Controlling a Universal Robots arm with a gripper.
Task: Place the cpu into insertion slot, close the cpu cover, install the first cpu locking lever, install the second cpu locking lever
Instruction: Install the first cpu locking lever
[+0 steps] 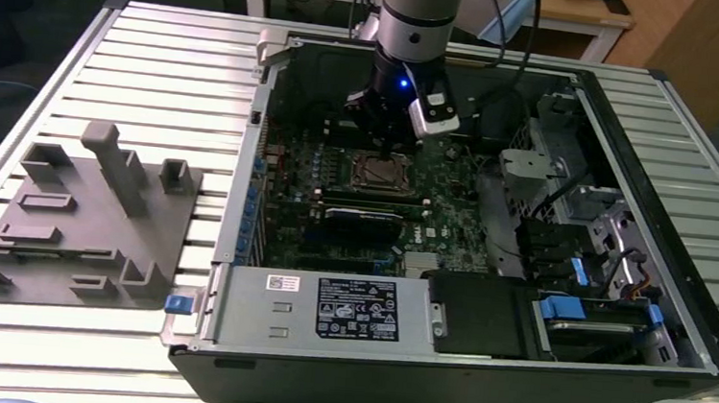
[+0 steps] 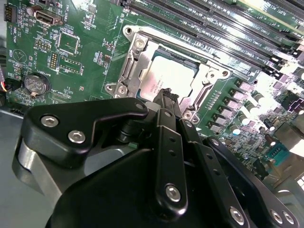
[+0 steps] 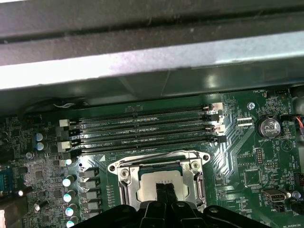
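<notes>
Gripper [image 2: 167,97] over cpu [image 2: 173,76]; cpu cover [image 2: 137,59] closed

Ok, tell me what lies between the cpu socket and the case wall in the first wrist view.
In the first wrist view, four long black slots run side by side between the insertion slot and the case wall.

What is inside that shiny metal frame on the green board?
Inside the cpu cover sits the cpu, a flat silver square; it also shows in the first wrist view. The tool hangs over its near edge and hides that part. The insertion slot underneath is covered.
</notes>
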